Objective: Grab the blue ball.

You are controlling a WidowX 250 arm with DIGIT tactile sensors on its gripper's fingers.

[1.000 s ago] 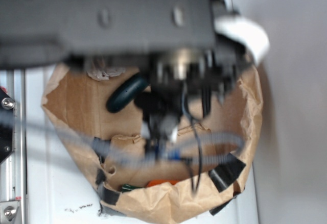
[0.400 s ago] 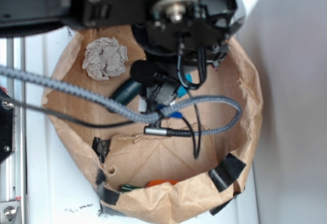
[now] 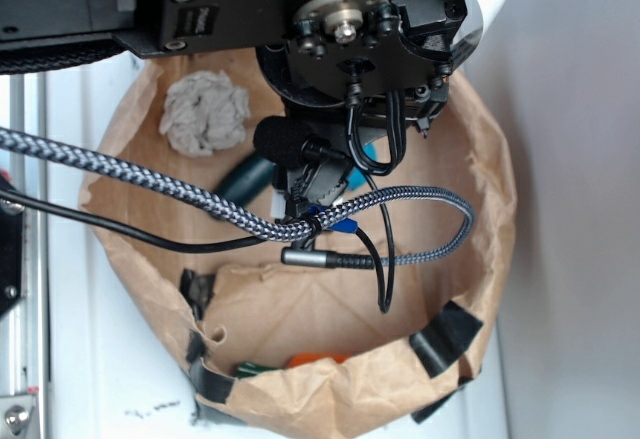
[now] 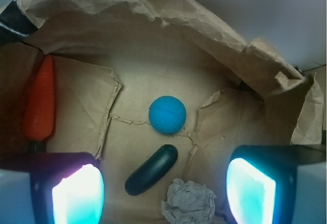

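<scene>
The blue ball (image 4: pixel 167 114) is a small turquoise dimpled ball lying on the brown paper floor of a paper bag basin (image 4: pixel 153 4), near the middle of the wrist view. My gripper (image 4: pixel 163 193) is open and empty above the basin, its two glowing cyan pads (image 4: pixel 76 193) wide apart at the bottom corners. The ball lies ahead of the pads, roughly centred between them and apart from them. In the exterior view the black arm (image 3: pixel 345 29) covers part of the ball and the fingers.
A dark teal capsule (image 4: pixel 152 169) lies just below the ball, with a crumpled paper wad (image 4: pixel 189 202) beside it. An orange carrot (image 4: pixel 40 101) lies at the left wall. In the exterior view the wad (image 3: pixel 205 111), capsule (image 3: pixel 245 177) and braided cables (image 3: pixel 200 199) show over the basin.
The arm has moved toward the top of the exterior view, uncovering the paper wad and more of the basin floor. Since 0.4 s ago it has barely shifted.
</scene>
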